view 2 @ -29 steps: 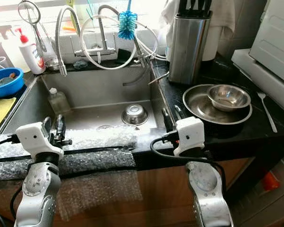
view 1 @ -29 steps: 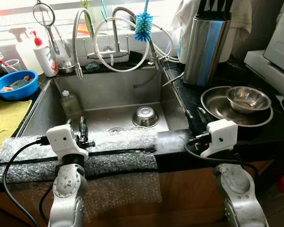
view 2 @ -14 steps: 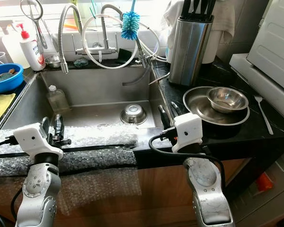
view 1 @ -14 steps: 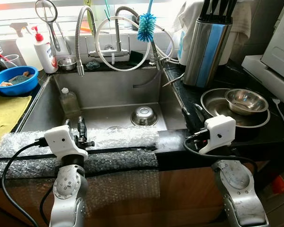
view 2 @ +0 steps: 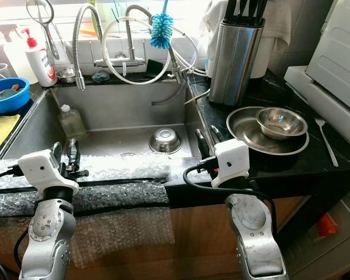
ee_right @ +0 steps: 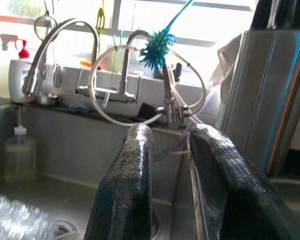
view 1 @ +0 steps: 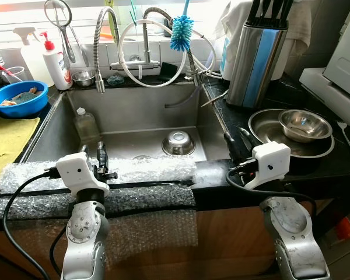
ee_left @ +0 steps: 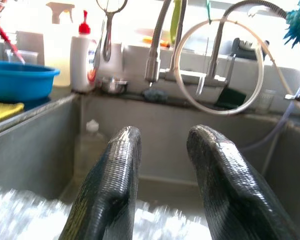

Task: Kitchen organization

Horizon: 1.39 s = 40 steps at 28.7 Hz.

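Only the camera has shifted slightly. Left gripper (view 1: 99, 160) and right gripper (view 1: 238, 142), slightly parted and empty, point toward twelve o'clock over the sink (view 1: 134, 114), poised to reach.

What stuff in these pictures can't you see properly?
- Knife block: the head views' top edge cuts off the handles.
- Blue bowl: contents too small to name.
- Small steel bowl in the sink: in the right wrist view, the right gripper's fingers hide it.
- Clear bottle in the sink: in the left wrist view, the left gripper partly covers it.
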Tool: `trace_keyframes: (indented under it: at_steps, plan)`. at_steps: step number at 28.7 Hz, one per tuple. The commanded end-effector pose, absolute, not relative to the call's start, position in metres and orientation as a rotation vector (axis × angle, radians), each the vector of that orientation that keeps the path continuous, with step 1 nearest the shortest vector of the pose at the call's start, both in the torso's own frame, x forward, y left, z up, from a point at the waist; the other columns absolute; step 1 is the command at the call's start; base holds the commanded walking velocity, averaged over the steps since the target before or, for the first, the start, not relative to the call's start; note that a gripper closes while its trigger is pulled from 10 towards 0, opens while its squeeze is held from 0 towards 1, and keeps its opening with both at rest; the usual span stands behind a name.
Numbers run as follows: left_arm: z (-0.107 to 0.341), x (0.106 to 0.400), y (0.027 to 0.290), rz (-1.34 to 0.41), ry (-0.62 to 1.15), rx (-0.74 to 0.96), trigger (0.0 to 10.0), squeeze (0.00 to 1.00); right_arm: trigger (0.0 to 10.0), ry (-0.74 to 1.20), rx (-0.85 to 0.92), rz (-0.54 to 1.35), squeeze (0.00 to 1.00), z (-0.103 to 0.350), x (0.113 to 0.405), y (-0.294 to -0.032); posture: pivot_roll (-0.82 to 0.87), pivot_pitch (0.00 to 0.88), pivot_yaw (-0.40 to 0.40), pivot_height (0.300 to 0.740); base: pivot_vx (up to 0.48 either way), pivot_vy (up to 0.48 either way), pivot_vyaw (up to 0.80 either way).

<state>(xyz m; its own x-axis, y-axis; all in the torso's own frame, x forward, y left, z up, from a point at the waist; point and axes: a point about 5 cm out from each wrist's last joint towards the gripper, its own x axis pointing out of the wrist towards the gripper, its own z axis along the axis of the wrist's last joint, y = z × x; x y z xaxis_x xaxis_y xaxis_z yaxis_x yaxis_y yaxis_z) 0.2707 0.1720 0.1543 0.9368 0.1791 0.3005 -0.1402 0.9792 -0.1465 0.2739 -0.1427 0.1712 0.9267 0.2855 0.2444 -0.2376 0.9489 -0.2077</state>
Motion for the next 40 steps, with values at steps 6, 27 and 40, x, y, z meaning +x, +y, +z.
trace_keyframes:
  at_steps: [6, 27, 40]
  plan:
    - [0.1786, 0.2732, 0.174, 0.159, -0.396, -0.088, 10.0, 0.0, 10.0, -0.275, -0.161, 0.23, 0.0, 0.1718, 0.2768, -0.1457, -0.12, 0.0, 0.028, 0.74, 0.0, 0.0, 0.0]
    - [0.176, 0.2751, 0.1666, 0.127, -0.368, -0.087, 10.0, 0.0, 10.0, -0.288, -0.158, 0.218, 0.0, 0.174, 0.2772, -0.1431, -0.13, 0.0, 0.046, 0.74, 0.0, 0.0, 0.1]
    - [0.1776, 0.2767, 0.166, 0.12, -0.371, -0.084, 10.0, 0.0, 10.0, -0.289, -0.178, 0.224, 0.0, 0.1732, 0.2777, -0.141, -0.13, 0.0, 0.049, 0.74, 0.0, 0.0, 0.0]
